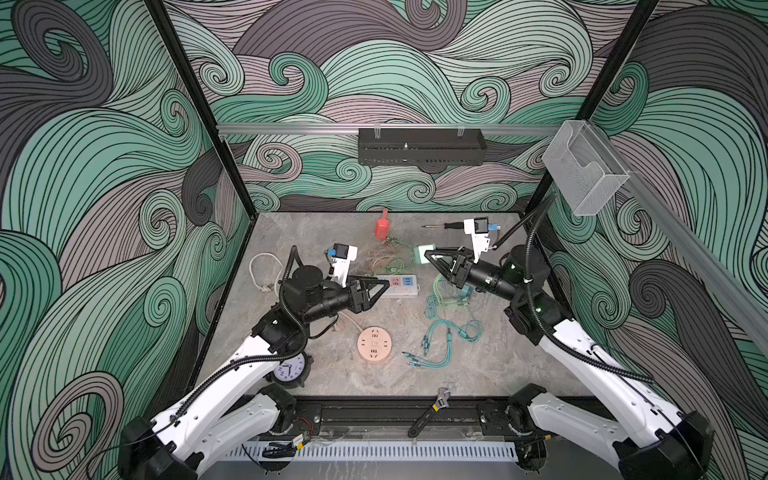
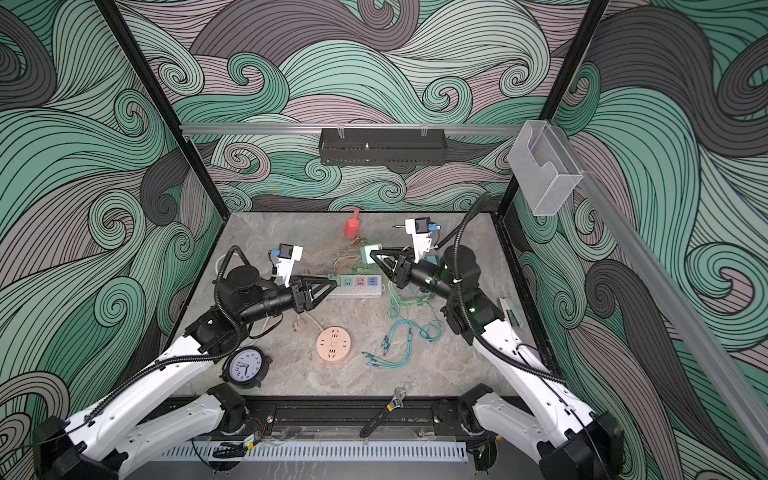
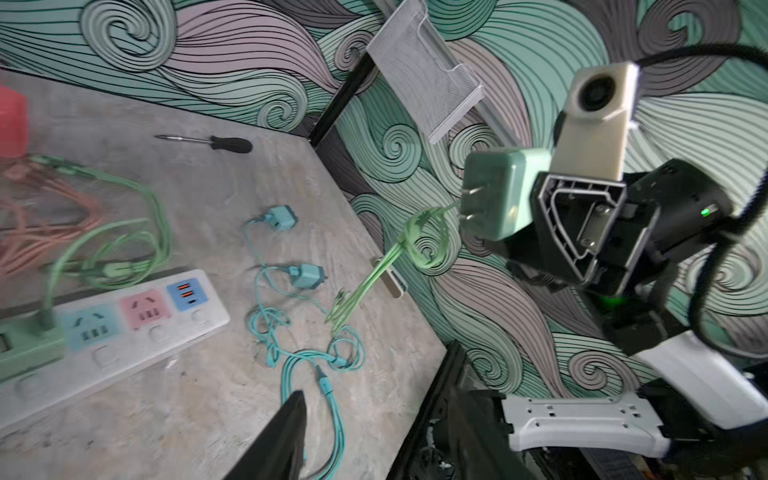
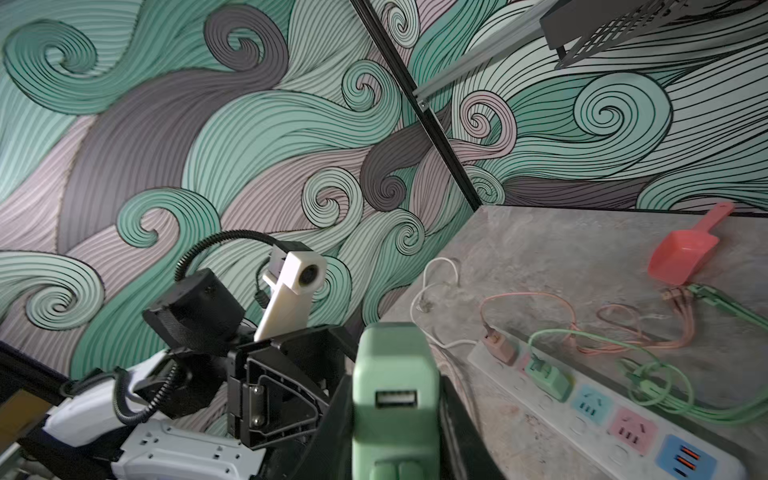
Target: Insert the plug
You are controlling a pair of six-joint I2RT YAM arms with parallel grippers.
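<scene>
The fingers [image 3: 582,224] of the right gripper [image 1: 432,257] clamp a mint-green square charger plug [image 1: 423,254]. It is held in the air with its prongs bare, just beyond the right end of the strip. How wide the left gripper [image 1: 385,284] stands I cannot tell.

Nearest, a steel adjustable wrench [image 1: 431,411] lies on the front rail. Then come a black alarm clock [image 1: 288,369], a round pink socket puck [image 1: 374,345] and tangled teal cables [image 3: 338,428].

Mid-table lies the long white power strip [image 1: 405,291]. The left gripper hangs over its left end, where a smaller green plug [image 4: 548,378] sits; the blue and pink sockets show bare slots.

Behind lie looped green and orange cables [image 4: 640,379], a red plastic scoop [image 1: 382,226] and a black-handled screwdriver [image 1: 444,226].
</scene>
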